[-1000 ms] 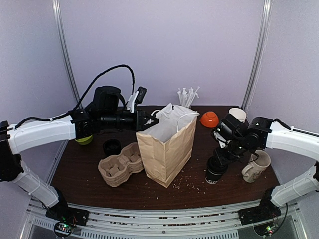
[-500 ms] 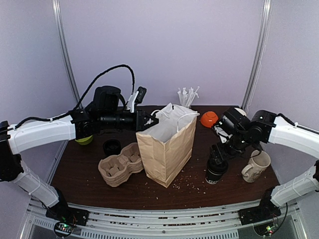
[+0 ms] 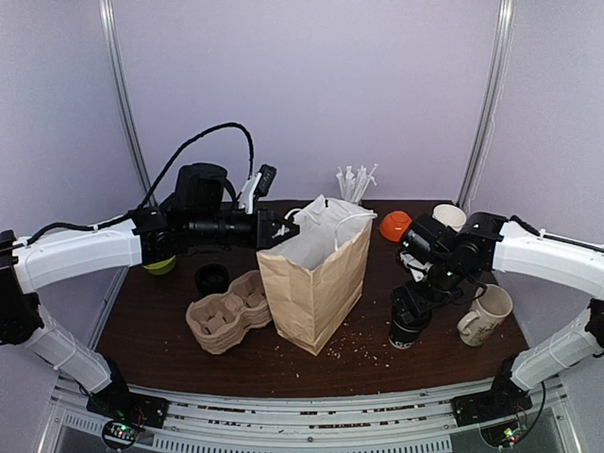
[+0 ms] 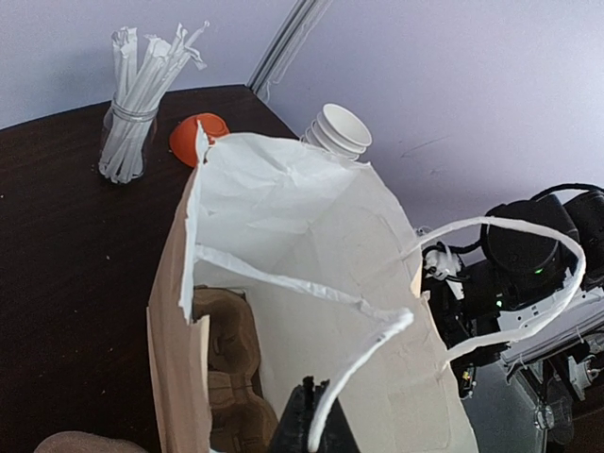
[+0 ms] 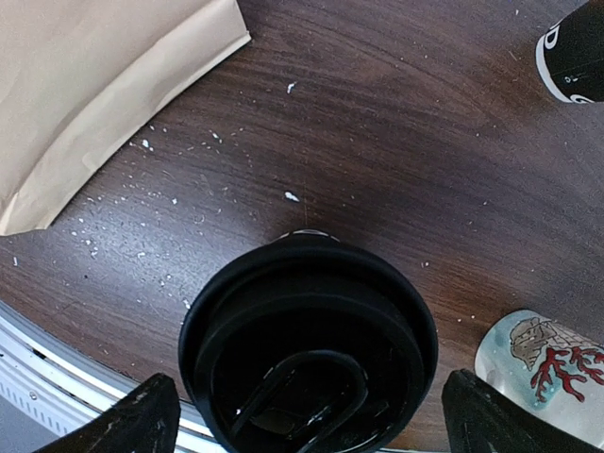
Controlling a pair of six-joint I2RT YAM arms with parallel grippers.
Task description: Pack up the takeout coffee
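Right pincer [image 5: 311,420], spread wide, straddles the takeout coffee [image 5: 307,349], four o'clock of the paper bag [image 3: 311,283]; left pincer [image 3: 281,229] pinches its rim; cup ungrasped, unpacked.

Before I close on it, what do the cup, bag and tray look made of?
The cup: probably paper, matte black wall; its lid looks like smooth moulded plastic with a slight sheen.
The bag: kraft paper, matte brown, white inside, creased with a ragged rim.
The tray: moulded pulp, rough beige, soft rounded wells.
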